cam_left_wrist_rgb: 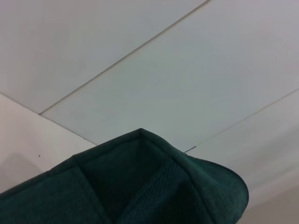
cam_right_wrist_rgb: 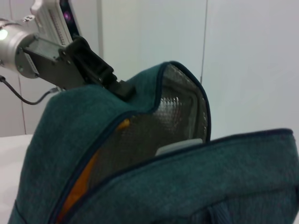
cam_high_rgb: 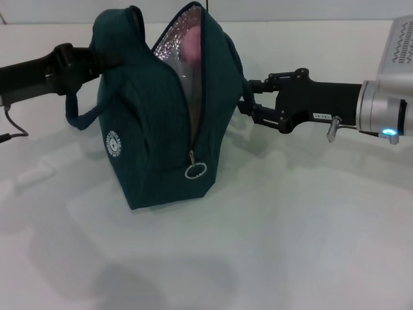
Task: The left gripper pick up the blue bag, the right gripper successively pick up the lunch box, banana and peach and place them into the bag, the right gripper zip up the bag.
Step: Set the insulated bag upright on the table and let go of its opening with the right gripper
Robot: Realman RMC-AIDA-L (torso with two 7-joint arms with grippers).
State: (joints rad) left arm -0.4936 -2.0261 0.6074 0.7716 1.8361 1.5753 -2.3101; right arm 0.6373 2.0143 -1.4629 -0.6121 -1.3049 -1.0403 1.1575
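On the table, left gripper (cam_high_rgb: 106, 58) fingers grasp the blue bag (cam_high_rgb: 155, 135); right gripper (cam_high_rgb: 248, 97) reaches level, fingers' state unclear.

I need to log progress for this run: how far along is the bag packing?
Packing looks nearly done: the peach and banana show inside the open blue bag, plus a pale edge, possibly the lunch box. The left gripper holds the bag's top; the right gripper is at its side. Zipping remains: the ring pull sits low.

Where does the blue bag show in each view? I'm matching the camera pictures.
Head view: blue bag left of centre, mouth open.
Left wrist view: only a fabric fold along the lower edge.
Right wrist view: fills the lower frame.
Shared landmark: its teal fabric.
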